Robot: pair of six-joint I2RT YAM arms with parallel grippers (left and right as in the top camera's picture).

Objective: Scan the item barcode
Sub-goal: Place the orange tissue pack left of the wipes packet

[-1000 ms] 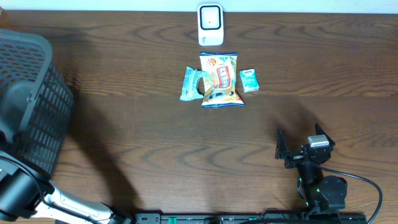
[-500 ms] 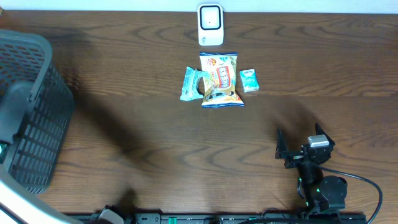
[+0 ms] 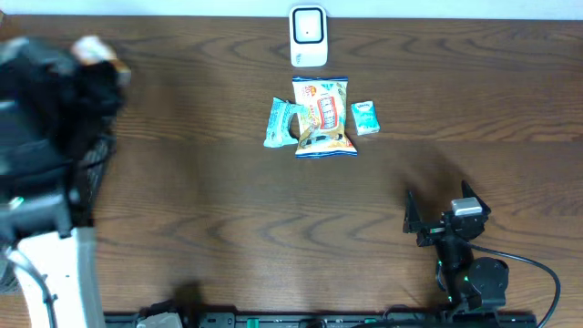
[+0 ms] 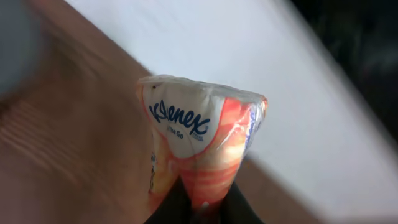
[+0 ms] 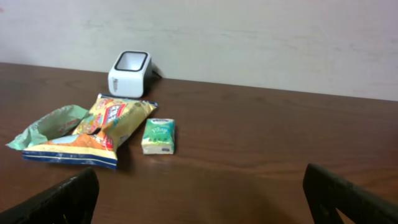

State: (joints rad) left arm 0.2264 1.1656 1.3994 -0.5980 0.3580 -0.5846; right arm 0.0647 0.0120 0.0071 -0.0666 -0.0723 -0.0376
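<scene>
The left hand (image 4: 200, 210) is clenching a Kleenex tissue pack (image 4: 202, 134) above the worktop's (image 3: 228, 228) far-left corner — the right hand (image 3: 438, 215) is hanging wide open, empty.

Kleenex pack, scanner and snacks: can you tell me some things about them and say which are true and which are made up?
The left jaws are shut on the Kleenex pack. True.
The white scanner lies on top of the snack bag. False: it stands apart from the bag, on the table.
The small green pack lies beside the snack bag. True.
The right jaws hold the snack bag. False: they stand open and empty, away from it.
</scene>
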